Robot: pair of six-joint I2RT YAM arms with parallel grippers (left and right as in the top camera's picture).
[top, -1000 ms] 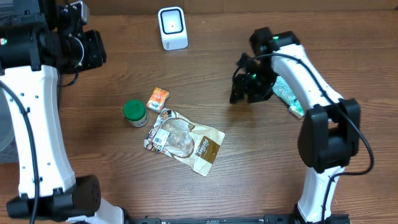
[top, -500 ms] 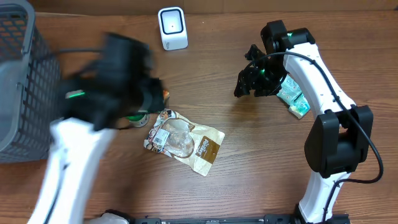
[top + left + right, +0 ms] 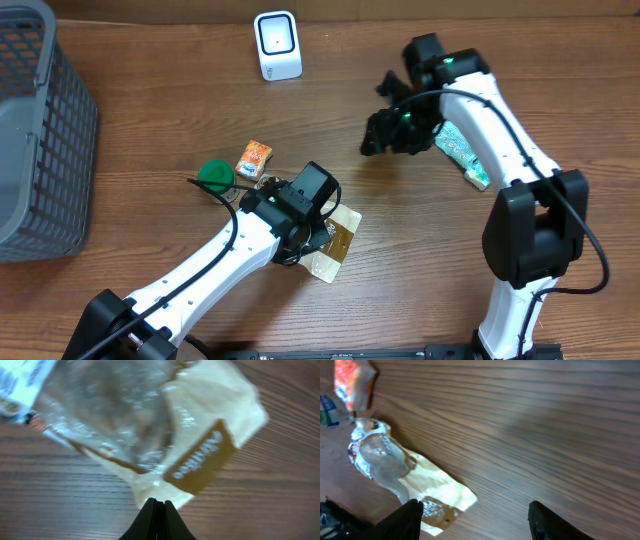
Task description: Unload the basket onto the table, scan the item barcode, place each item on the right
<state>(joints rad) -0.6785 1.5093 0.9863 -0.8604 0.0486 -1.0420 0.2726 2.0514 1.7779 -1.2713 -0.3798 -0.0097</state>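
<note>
Lying just beyond the pressed-together left hand (image 3: 157,502), snack pouch (image 3: 150,435) on table (image 3: 50,490).

Left hand (image 3: 298,230) over snack pouch (image 3: 336,243), not touching, scanner (image 3: 277,45) well apart

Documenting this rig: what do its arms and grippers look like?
The left arm and right arm have white shells, black joints and black cables running alongside. The left gripper and right gripper are black and two-fingered. A green light glows near the right wrist.
</note>
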